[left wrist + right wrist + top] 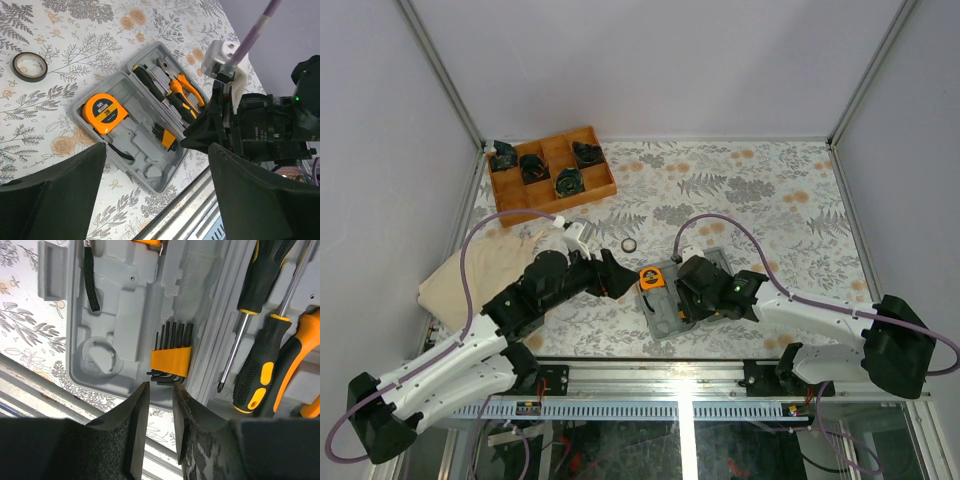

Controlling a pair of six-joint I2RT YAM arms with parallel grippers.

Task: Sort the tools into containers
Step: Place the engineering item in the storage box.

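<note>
The grey case (150,177) lies open near the table's front edge, also in the top view (665,318). In it lie an orange tape measure (104,112), orange-handled pliers (189,92), black-and-yellow screwdrivers (152,85) and an orange hex key holder (171,360). A black ring (29,66) rests on the cloth beside the case. My left gripper (157,200) hovers wide open beside the case's back left corner, holding nothing. My right gripper (160,395) sits just below the hex keys. Its jaws stand a narrow gap apart with nothing between them.
A brown wooden divided tray (552,168) with black parts stands at the back left. A beige cloth bag (485,265) lies under my left arm. The metal front rail (650,365) runs just past the case. My right arm (270,130) crowds the case's right side.
</note>
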